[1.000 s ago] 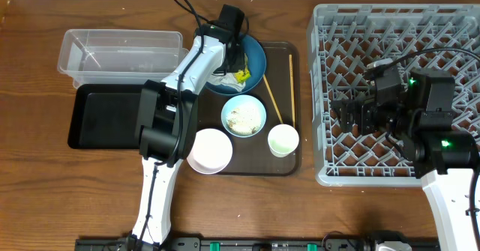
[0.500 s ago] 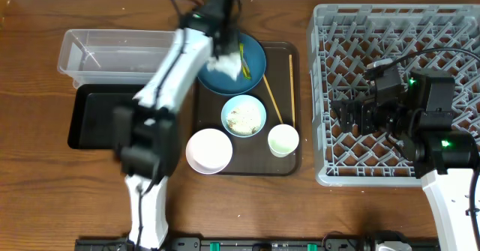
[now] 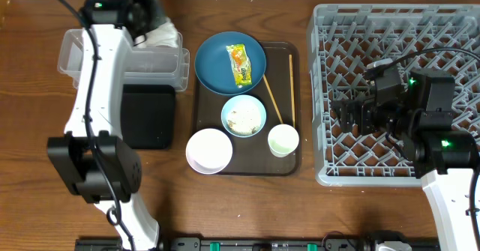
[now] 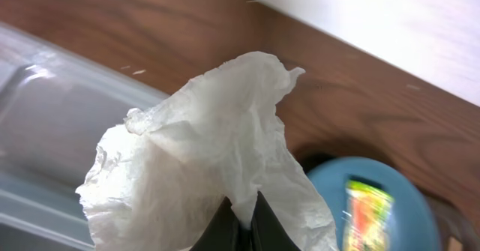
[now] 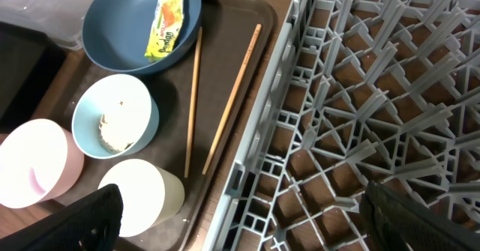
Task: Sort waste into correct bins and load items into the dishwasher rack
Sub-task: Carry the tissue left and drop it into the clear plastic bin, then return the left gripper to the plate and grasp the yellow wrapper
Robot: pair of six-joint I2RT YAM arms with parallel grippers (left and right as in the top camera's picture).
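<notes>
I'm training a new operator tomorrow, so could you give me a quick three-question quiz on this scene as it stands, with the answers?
1. True or false: the wrapper lies on the blue plate.
2. How many chopsticks lie on the brown tray? A) one B) two C) four
3. Fill in: the left jaws are shut on the ____.

Key: 1 true; 2 B; 3 tissue.
</notes>
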